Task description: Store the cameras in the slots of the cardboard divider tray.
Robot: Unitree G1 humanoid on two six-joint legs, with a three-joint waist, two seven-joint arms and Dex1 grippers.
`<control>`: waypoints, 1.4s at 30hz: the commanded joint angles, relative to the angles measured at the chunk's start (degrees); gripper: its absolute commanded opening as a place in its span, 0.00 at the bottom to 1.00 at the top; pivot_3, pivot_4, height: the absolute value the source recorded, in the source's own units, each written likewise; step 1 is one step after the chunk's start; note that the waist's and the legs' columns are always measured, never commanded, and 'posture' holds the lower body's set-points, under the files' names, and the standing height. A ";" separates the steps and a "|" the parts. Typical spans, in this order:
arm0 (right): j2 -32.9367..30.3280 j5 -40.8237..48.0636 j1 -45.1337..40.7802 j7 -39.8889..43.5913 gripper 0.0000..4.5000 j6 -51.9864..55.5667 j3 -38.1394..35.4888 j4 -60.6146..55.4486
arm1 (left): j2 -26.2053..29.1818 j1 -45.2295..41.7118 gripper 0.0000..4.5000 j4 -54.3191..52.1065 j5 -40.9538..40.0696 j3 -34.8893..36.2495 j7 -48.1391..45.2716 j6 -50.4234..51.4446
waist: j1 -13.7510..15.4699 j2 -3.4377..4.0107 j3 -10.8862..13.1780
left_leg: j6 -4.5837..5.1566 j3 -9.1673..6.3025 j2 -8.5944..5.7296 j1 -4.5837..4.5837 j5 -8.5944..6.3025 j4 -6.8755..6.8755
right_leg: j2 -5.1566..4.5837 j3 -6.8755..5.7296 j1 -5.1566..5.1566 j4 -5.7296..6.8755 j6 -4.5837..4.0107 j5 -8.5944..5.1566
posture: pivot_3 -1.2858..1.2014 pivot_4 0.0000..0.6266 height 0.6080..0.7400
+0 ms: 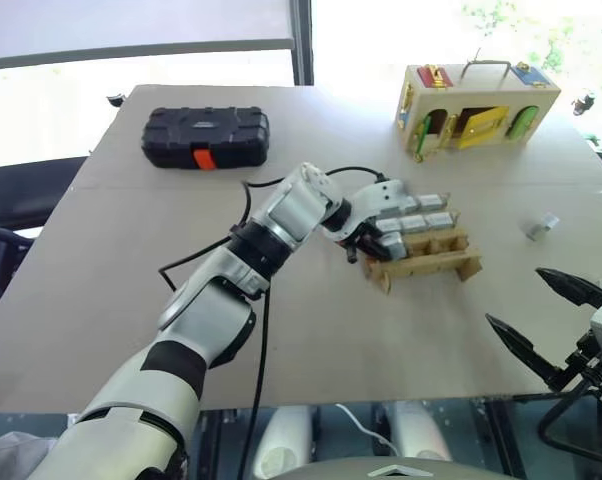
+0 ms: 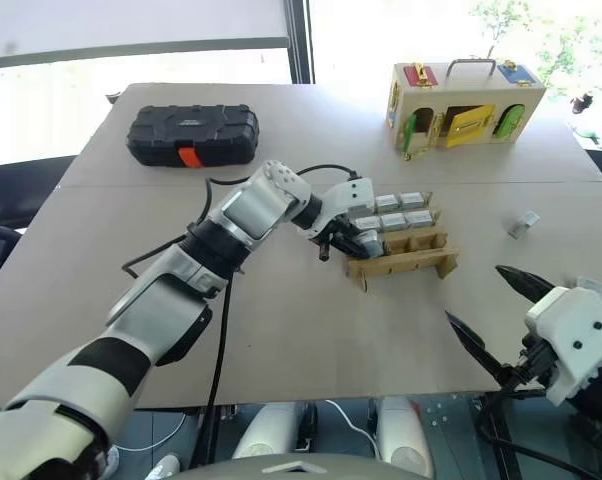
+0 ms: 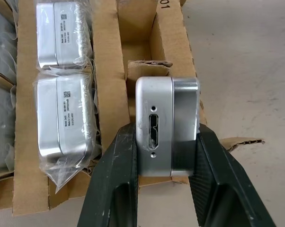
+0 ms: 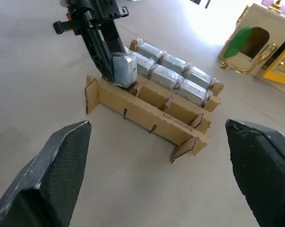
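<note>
Left tool (image 3: 164,156) clamps a smooth silver-grey metal camera (image 3: 166,125) over the corrugated cardboard divider tray (image 4: 147,111); plastic-wrapped cameras (image 4: 173,78) fill its two back rows. Right tool (image 4: 156,170) gapes wide, empty.

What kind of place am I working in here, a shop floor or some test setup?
Most likely a robot test or training setup by bright windows: one plain table carrying practice props, namely a wooden latch box, a black plastic case and the cardboard divider tray with wrapped cameras.
</note>
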 commanded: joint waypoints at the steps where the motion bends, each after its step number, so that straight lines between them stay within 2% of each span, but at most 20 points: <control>1: -1.98 1.88 -0.21 3.03 1.00 -2.06 -3.80 -0.68 | -0.75 -0.85 0.18 0.98 2.23 0.16 2.51 -0.67 | 0.01 0.00 -0.01 | 0.00 0.00 0.00 0.00 0.00 0.01 | 0.00 0.00 0.00 0.00 0.00 0.00 | 0.52 0.24 1.00; 4: -4.85 3.16 -2.84 4.15 1.00 -1.07 -5.58 3.37 | -1.64 -1.22 0.18 1.73 2.56 0.43 2.88 -0.70 | 0.07 -0.02 -0.02 | 0.01 -0.03 -0.03 -0.01 0.01 0.04 | 0.00 0.03 0.03 0.00 0.00 0.00 | 0.52 0.24 1.00; 6: -6.96 8.41 -5.85 3.59 1.00 2.73 -5.80 7.64 | -1.93 -1.25 0.18 2.06 2.76 0.59 2.99 -0.87 | 0.06 -0.06 -0.03 | 0.01 0.00 -0.04 0.03 0.01 0.09 | 0.00 0.10 0.11 0.00 0.00 0.00 | 0.52 0.24 1.00; 9: -10.63 6.46 -13.72 5.39 1.00 1.09 -3.61 16.42 | -1.81 -0.90 0.18 1.79 3.04 0.69 2.82 -0.98 | 0.08 -0.05 -0.03 | 0.04 -0.03 -0.12 0.03 0.03 0.12 | 0.00 0.22 0.15 -0.02 0.01 0.01 | 0.52 0.24 1.00; 14: -18.12 7.50 -21.70 13.57 1.00 1.80 -1.28 25.53 | -1.30 -0.64 0.18 1.43 3.17 0.91 2.87 -0.45 | 0.19 -0.03 -0.05 | 0.06 -0.07 -0.15 0.01 0.03 0.10 | 0.02 0.25 0.14 -0.02 0.02 0.03 | 0.52 0.24 1.00; 18: -24.11 7.36 -28.12 23.34 1.00 0.42 2.06 33.88 | -1.33 -0.82 0.18 2.02 3.66 1.10 3.97 -0.51 | 0.11 0.01 -0.04 | 0.06 -0.11 -0.14 0.02 0.03 0.09 | 0.05 0.21 0.15 0.00 0.01 0.05 | 0.52 0.24 1.00; 22: -24.76 6.31 -30.86 26.41 1.00 -0.58 4.73 35.19 | -1.95 -1.66 0.18 3.24 4.31 1.17 5.41 -0.94 | 0.19 -0.01 -0.04 | 0.07 -0.10 -0.15 0.02 0.04 0.10 | 0.03 0.23 0.15 0.00 0.03 0.05 | 0.52 0.24 1.00; 31: -21.07 4.19 -30.39 25.03 1.00 -1.26 5.31 32.90 | -1.46 -2.15 0.18 3.59 4.81 0.89 5.89 -0.76 | 0.04 0.00 -0.04 | 0.09 -0.06 -0.14 0.03 0.06 0.15 | 0.02 0.27 0.16 0.01 0.16 0.11 | 0.52 0.24 1.00; 33: -20.31 4.02 -29.63 24.77 1.00 -1.16 4.74 32.07 | -1.54 -2.28 0.41 1.73 4.28 1.15 5.59 0.33 | -0.15 0.00 -0.04 | 0.09 -0.07 -0.14 0.03 0.05 0.14 | 0.03 0.27 0.15 0.01 0.33 0.21 | 0.52 0.24 1.00; 34: -19.72 4.09 -29.10 24.29 1.00 -1.06 4.20 31.47 | -1.77 -2.43 0.45 0.09 3.56 1.95 5.73 1.64 | -0.19 0.00 -0.04 | 0.09 -0.08 -0.12 0.02 0.05 0.14 | 0.04 0.27 0.15 0.01 0.35 0.23 | 0.52 0.24 1.00; 36: -18.56 4.35 -28.24 23.05 1.00 -0.58 3.27 30.30 | -1.94 -2.79 0.63 -3.45 1.67 3.52 5.16 5.40 | -0.20 0.00 -0.03 | 0.09 -0.07 -0.11 0.00 0.05 0.10 | 0.05 0.27 0.11 0.01 0.34 0.26 | 0.52 0.24 1.00; 39: -16.08 4.27 -25.67 20.89 1.00 -0.18 1.97 27.47 | -1.12 -2.71 0.96 -10.23 -1.36 5.90 4.41 12.05 | -0.21 0.03 -0.01 | 0.08 -0.05 -0.11 -0.14 0.05 0.07 | 0.05 0.29 -0.07 0.02 0.23 0.33 | 0.52 0.24 1.00; 42: -12.59 3.89 -23.11 16.54 1.00 0.23 1.33 24.25 | 0.84 -1.74 0.96 -15.82 -3.28 7.75 4.88 15.61 | -0.19 0.05 -0.01 | 0.08 -0.07 -0.10 -0.20 0.04 0.00 | 0.04 0.28 -0.14 0.00 0.27 0.30 | 0.52 0.24 1.00</control>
